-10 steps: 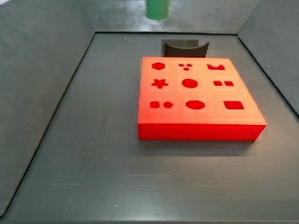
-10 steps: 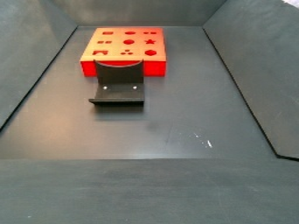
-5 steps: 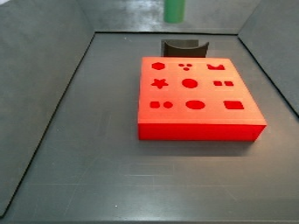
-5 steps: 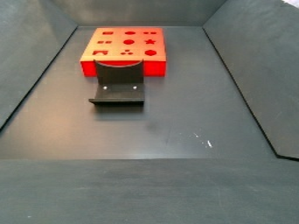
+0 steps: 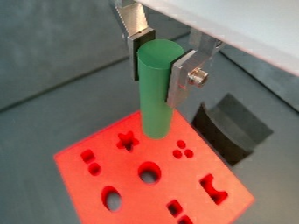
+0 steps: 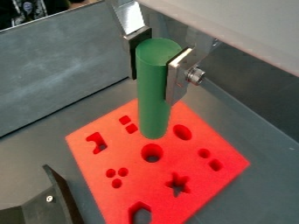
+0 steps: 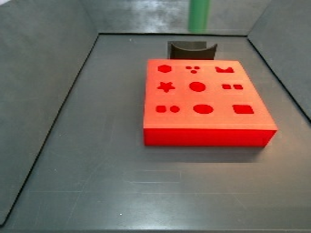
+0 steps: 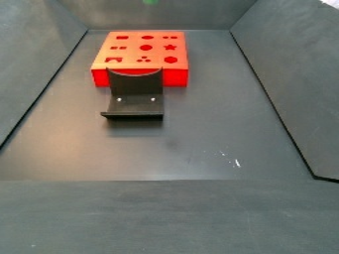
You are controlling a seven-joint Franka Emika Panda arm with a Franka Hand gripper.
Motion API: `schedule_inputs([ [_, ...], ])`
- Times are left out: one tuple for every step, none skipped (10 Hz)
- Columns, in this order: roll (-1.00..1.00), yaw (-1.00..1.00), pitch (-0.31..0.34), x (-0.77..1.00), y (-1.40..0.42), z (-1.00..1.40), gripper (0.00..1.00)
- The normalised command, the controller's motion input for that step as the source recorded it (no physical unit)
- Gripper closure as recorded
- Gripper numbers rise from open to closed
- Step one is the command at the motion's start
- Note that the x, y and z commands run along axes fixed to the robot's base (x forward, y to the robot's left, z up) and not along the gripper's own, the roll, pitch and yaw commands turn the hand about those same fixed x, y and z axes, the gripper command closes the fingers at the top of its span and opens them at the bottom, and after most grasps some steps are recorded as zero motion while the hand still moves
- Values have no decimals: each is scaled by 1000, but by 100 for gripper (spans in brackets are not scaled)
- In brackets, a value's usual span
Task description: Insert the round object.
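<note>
1. Where the silver fingers [image 5: 132, 24] show in a wrist view, the hand [image 5: 162, 52] is clenched on the round object [image 5: 156, 87], a smooth green peg held upright with its upper end between the dark pads. The peg hangs above the red block [image 5: 140, 171], whose top carries cut-out shapes: a star, round holes, an oval, clusters of small dots. The dark grey curved block [image 5: 233, 129] lies on the counter [image 5: 59, 74] just beside the red block.

2. In a wrist view from another angle, the hand [image 6: 160, 52] grips the round object [image 6: 155, 87] near its top, one finger [image 6: 131, 26] on each side. The peg's lower end shows in front of the red block [image 6: 163, 166], apart from it, near a round hole. A dark edge of the curved block [image 6: 65, 197] appears at the frame's border.

3. In a side view, only the lower part of the round object [image 7: 199, 14] is visible at the far edge, above the dark grey curved block [image 7: 190, 47]. The hand itself is out of frame. The red block [image 7: 203, 100] sits on the counter [image 7: 73, 173], with the curved block touching or just beside its far side.

4. In a side view from the opposite end, the red block [image 8: 141, 56] lies far back and the curved block [image 8: 134, 96] sits at its near side. A faint green trace of the peg [image 8: 153, 2] shows at the far edge.
</note>
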Motion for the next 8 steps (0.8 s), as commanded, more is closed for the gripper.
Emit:
schedule_inputs([
  [-107,60,-170,957,29,-369,100],
  [-17,31,-154,903,-6,-454,100],
  [0,49,-81,697,-34,-440,100],
  [31,100,-57,706,0,-437,100],
  [50,117,-46,697,0,-451,100],
  [66,123,-36,689,0,-437,100],
  [224,103,0,354,-74,-349,100],
  [364,69,80,180,-286,-369,100],
])
